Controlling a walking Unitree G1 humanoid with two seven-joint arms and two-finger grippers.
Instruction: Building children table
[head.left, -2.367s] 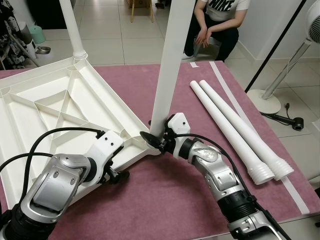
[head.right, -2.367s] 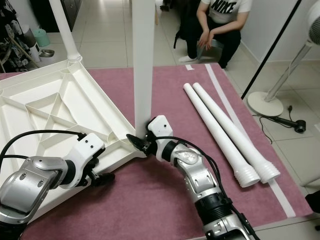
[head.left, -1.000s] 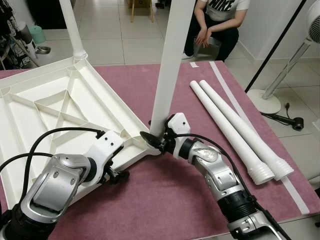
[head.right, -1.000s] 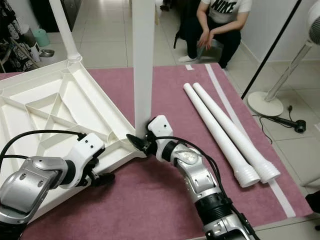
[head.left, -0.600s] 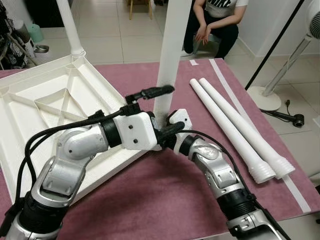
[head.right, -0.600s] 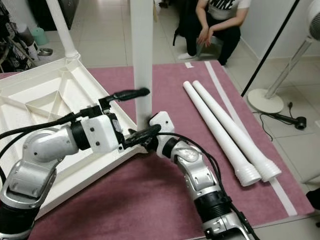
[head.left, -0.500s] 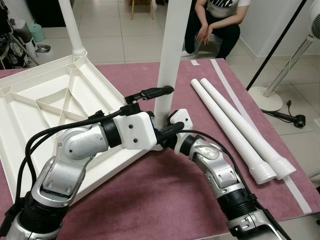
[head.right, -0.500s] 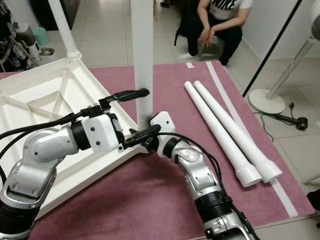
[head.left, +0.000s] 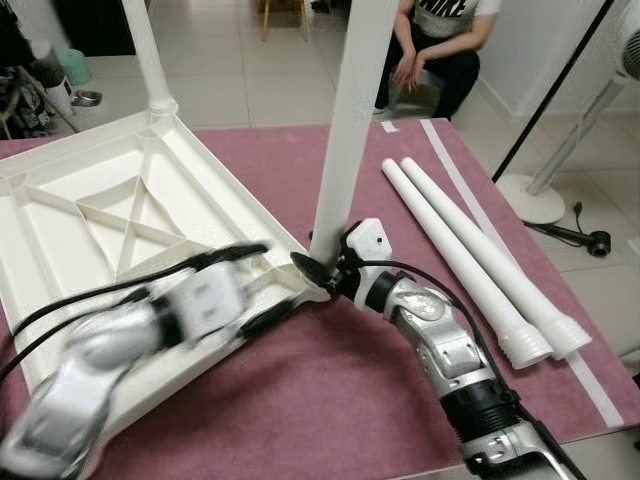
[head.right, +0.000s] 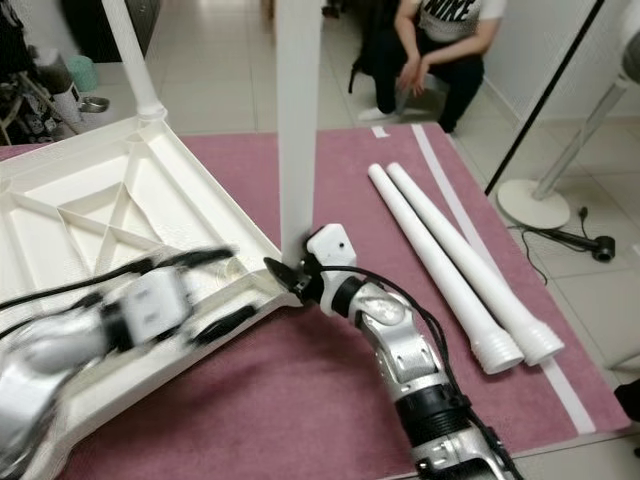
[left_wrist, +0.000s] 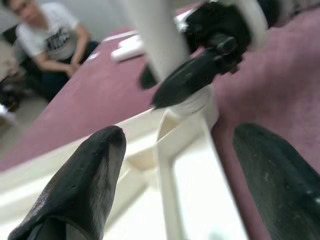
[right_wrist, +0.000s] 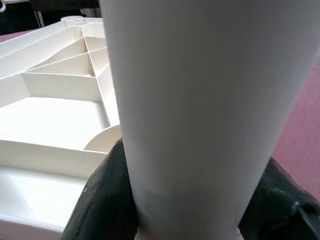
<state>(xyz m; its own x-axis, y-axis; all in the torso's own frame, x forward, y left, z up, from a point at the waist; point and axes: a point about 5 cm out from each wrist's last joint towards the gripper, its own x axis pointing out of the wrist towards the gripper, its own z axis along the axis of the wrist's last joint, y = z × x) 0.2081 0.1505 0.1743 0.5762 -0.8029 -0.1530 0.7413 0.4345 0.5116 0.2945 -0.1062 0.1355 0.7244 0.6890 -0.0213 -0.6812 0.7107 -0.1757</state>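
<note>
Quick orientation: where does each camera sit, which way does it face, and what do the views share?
Head eyes: look down at the upturned tabletop; both arms show.
Left wrist: along the open left gripper toward the standing leg.
Right wrist: against the same leg, right gripper clamped on it.
Shared: that leg at the near corner.

Left arm (head.left: 130, 345) and left claw (head.left: 255, 285): smeared by motion in both eye views, outline indistinct. Upright table leg (head.left: 350, 120) and far corner leg (head.left: 145, 50): upper ends cut off by the top edge; the upright leg's foot is hidden behind the right claw (head.left: 320, 268) that grips it. Seated person (head.left: 435, 45): head cut off by the top edge; upturned tabletop (head.left: 100, 215): left side runs past the frame.
</note>
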